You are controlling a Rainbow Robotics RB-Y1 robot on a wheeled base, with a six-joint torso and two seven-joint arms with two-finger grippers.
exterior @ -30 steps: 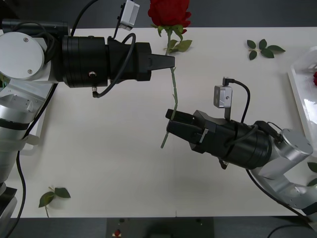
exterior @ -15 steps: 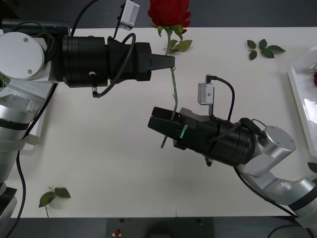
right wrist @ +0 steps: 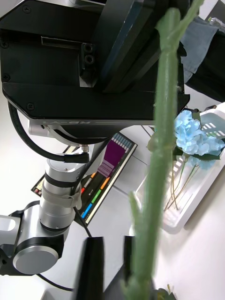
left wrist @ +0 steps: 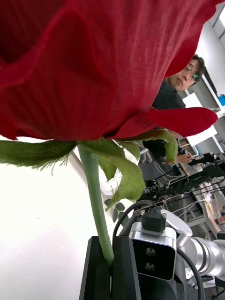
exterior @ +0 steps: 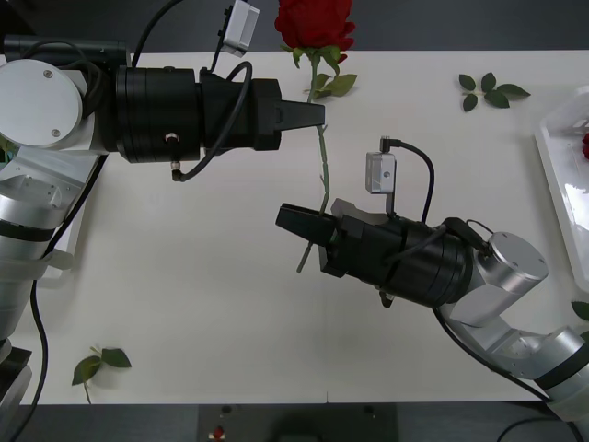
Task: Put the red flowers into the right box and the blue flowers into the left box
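Front view: one red rose point(exterior: 315, 22) was held in the air with its head over the far edge of the white table point(exterior: 184, 304), stem point(exterior: 322, 161) running back toward the table's middle. The left gripper point(exterior: 319, 115) was clamped shut on the upper stem, just below the leaves; the left wrist view confirmed this, black fingers point(left wrist: 110, 267) pressed together with the green stem point(left wrist: 96, 197) pinched between them and the red head point(left wrist: 93, 65) looming above.

The right gripper point(exterior: 296, 221) was at the lower part of the same stem, near the middle of the table. Its fingers looked close around the stem, the stem's lower end sticking out beyond them (contact could not be confirmed from above). In the right wrist view the stem point(right wrist: 157, 178) ran close in front of the camera beside the dark fingers point(right wrist: 93, 267), which showed a narrow gap between them; whether they actually gripped the stem I could not tell.

Blue flowers point(right wrist: 192, 138) lay inside the left box point(right wrist: 187, 206), seen beyond the left arm. The right box point(exterior: 557, 175) sat at the table's right edge. Loose leaf sprigs: one near the far right corner point(exterior: 490, 90), one near the near left corner point(exterior: 99, 362)
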